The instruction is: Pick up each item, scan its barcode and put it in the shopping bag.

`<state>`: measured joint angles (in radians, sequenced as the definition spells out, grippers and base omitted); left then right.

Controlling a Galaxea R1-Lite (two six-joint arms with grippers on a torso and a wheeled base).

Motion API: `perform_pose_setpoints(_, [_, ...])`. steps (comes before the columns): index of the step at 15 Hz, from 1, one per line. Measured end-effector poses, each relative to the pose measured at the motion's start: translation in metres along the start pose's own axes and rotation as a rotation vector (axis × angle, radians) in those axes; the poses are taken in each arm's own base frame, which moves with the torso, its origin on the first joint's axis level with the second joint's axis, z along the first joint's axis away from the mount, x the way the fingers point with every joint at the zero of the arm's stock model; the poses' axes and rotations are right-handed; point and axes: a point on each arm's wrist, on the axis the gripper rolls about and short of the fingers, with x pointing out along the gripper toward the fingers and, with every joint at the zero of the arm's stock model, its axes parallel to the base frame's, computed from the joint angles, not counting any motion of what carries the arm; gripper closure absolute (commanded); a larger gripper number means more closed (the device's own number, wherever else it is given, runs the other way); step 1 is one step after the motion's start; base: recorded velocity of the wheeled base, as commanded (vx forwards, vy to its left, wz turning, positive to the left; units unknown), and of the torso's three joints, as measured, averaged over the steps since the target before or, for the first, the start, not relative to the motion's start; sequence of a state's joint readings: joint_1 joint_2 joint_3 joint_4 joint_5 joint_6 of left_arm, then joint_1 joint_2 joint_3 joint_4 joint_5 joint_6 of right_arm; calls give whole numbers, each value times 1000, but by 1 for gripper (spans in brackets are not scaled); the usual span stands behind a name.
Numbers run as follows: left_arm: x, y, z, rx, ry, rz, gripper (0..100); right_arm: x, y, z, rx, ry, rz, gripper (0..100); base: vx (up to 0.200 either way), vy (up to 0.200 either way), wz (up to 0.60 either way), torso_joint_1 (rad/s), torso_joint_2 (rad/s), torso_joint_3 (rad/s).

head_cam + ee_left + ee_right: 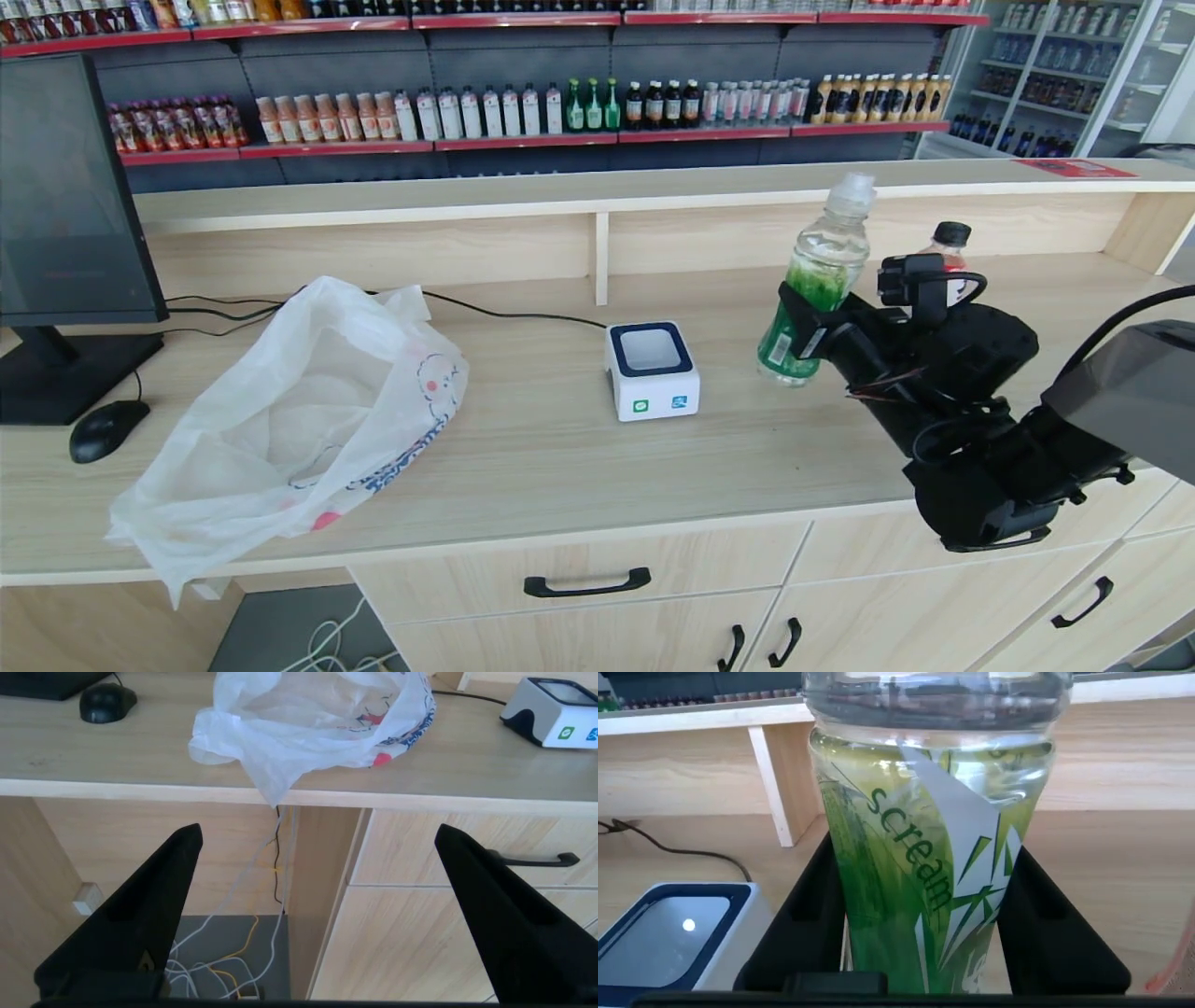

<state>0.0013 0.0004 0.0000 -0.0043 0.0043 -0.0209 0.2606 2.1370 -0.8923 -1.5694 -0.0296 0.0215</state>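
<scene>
a clear bottle (815, 280) with a green label is pinched between the jaws of the right gripper (803, 327), slightly tilted, over the wooden counter (560, 467) just right of the white scanner (652, 371). the shopping bag (299, 411) is laid open, well to the scanner's left. the left gripper (318, 833) is held in front of the counter edge, jaws spread wide. a black-capped bottle (950, 245) is seen behind the right arm.

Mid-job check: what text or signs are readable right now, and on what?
"scream": green lettering on the label of the bottle in the right tool.
Blue print on the shopping bag: too blurred to read.
Two icons on the scanner: no legible words.
Labels on the shelf bottles, red counter sign: too small.
</scene>
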Motion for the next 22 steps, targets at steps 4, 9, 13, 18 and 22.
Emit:
perform_pose_setpoints(4, [0,0,0,0,0,0,0,-16,5,22,4,-11,14,100,0,0,0,0,0,0])
perform_pose_setpoints(9, [0,0,0,0,0,0,0,-62,45,62,33,-22,142,100,0,0,0,0,0,0])
perform_pose_setpoints(13, [0,0,0,0,0,0,0,-97,71,95,44,-74,247,100,0,0,0,0,0,0])
perform_pose_setpoints(18, [0,0,0,0,0,-1,0,-129,85,120,86,-120,336,100,0,0,0,0,0,0])
perform_pose_setpoints(22, [0,0,0,0,0,0,0,-155,119,125,149,-105,501,100,0,0,0,0,0,0])
